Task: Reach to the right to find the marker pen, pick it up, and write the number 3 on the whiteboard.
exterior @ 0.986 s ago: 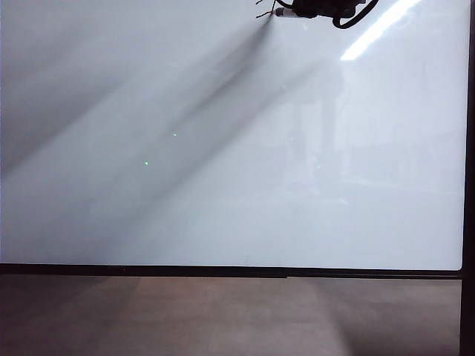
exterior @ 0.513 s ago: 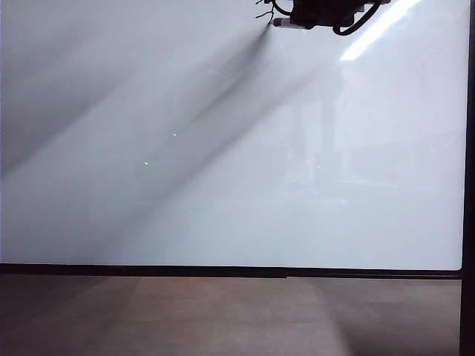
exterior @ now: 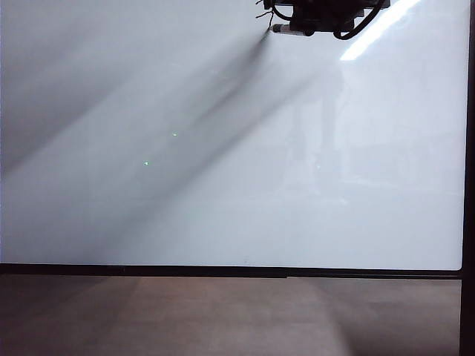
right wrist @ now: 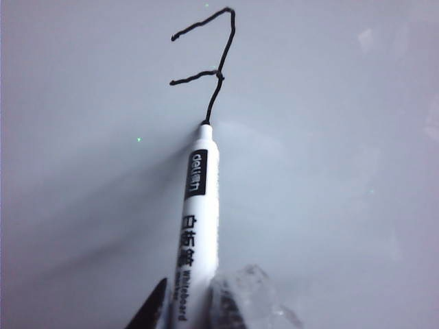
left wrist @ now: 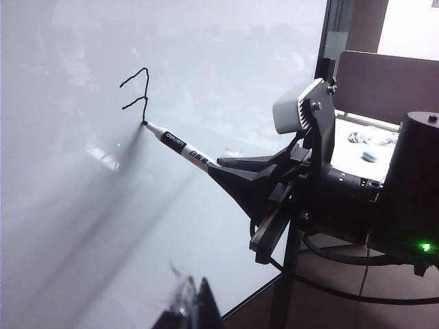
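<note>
My right end effector [right wrist: 188, 308] grips the white-barrelled marker pen [right wrist: 195, 226], tip touching the glossy whiteboard [right wrist: 329, 171] under the unfinished black number 3 [right wrist: 209, 62]; a slip smears it; my left end effector [left wrist: 192, 308] looks nearly closed, empty.

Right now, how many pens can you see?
1. The marker pen is held in the right gripper, its tip touching the whiteboard at the end of the half-drawn number 3. The left gripper holds none. More may lie out of view.
</note>
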{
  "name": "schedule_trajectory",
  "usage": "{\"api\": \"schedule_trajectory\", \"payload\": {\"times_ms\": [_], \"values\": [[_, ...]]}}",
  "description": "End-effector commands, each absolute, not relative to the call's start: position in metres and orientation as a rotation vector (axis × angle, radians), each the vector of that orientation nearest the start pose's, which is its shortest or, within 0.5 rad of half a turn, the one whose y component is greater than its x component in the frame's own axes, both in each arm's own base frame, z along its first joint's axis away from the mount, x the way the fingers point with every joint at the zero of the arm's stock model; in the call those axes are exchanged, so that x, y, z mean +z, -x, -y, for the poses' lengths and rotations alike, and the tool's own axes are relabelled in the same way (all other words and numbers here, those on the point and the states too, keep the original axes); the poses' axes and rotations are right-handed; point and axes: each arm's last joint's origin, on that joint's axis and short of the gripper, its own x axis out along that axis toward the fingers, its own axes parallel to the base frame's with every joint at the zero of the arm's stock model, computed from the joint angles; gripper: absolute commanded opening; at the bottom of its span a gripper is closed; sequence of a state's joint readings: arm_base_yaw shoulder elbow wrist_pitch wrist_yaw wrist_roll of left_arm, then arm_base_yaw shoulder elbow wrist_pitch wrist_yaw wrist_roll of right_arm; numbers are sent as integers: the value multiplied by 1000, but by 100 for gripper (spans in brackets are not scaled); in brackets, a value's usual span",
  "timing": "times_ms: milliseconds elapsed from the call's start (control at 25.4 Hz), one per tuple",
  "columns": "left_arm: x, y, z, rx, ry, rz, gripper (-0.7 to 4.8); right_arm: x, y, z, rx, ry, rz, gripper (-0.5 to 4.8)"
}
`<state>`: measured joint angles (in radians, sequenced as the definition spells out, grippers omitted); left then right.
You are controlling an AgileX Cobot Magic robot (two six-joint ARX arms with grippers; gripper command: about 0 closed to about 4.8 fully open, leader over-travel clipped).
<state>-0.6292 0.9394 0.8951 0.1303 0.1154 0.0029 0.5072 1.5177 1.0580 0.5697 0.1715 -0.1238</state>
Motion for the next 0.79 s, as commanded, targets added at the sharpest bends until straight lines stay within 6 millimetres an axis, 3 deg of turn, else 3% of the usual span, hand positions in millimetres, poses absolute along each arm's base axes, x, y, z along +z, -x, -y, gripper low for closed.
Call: {"api": "schedule_trajectory", "payload": {"times_ms": [39,434,591,789], "values": [[376,-165,124,-744,26,98,-6,325,-306,-164,319,78,130,30],[376,-165,124,-744,26,98,-6,344,-291,-161,346,64,171,30],[376,-165,124,-744,26,98,-6,344,-290,-163,453,72,179,30],[376,-165,124,-744,26,98,-6,341,-292,-165,455,89,178,30]]}}
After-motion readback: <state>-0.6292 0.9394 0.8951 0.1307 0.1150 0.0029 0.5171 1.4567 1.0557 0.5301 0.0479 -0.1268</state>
